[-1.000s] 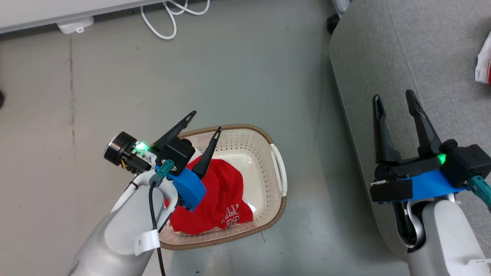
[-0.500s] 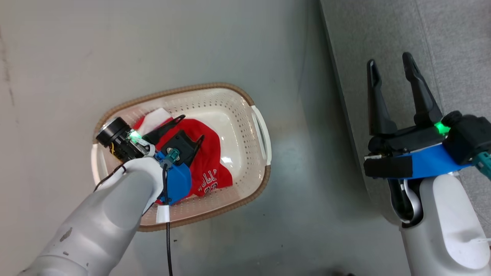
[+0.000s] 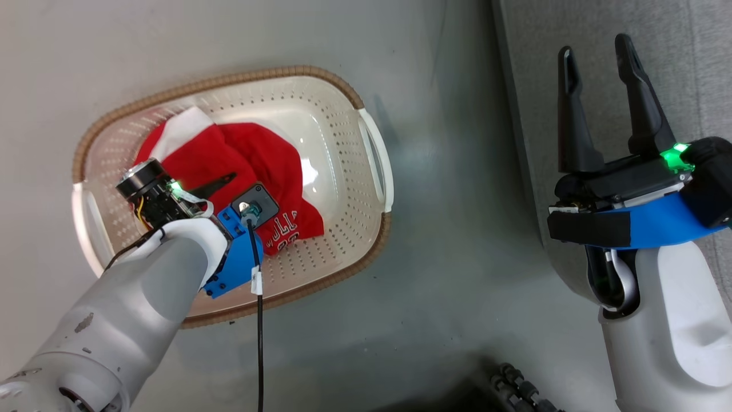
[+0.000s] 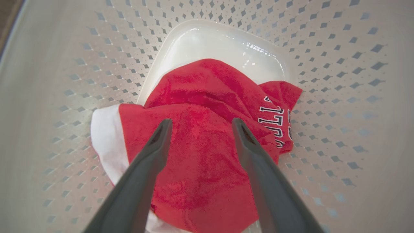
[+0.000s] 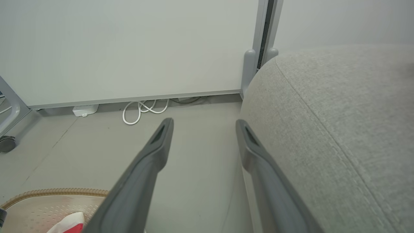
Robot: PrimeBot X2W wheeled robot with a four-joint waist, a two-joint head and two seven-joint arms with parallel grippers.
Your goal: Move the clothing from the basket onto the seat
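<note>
Left gripper (image 4: pixel 201 122) above the clothing (image 4: pixel 200 84)

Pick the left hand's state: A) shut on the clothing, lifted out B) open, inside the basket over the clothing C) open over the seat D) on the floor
B: the left hand is open, fingers apart over the clothing, inside the basket and its perforated walls.

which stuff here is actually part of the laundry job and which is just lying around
Job:
red clothing, lying in the basket
grey seat
left hand, open, pointing at the clothing

Lying about:
coiled white cable
small white box beside it
caster wheel
</note>
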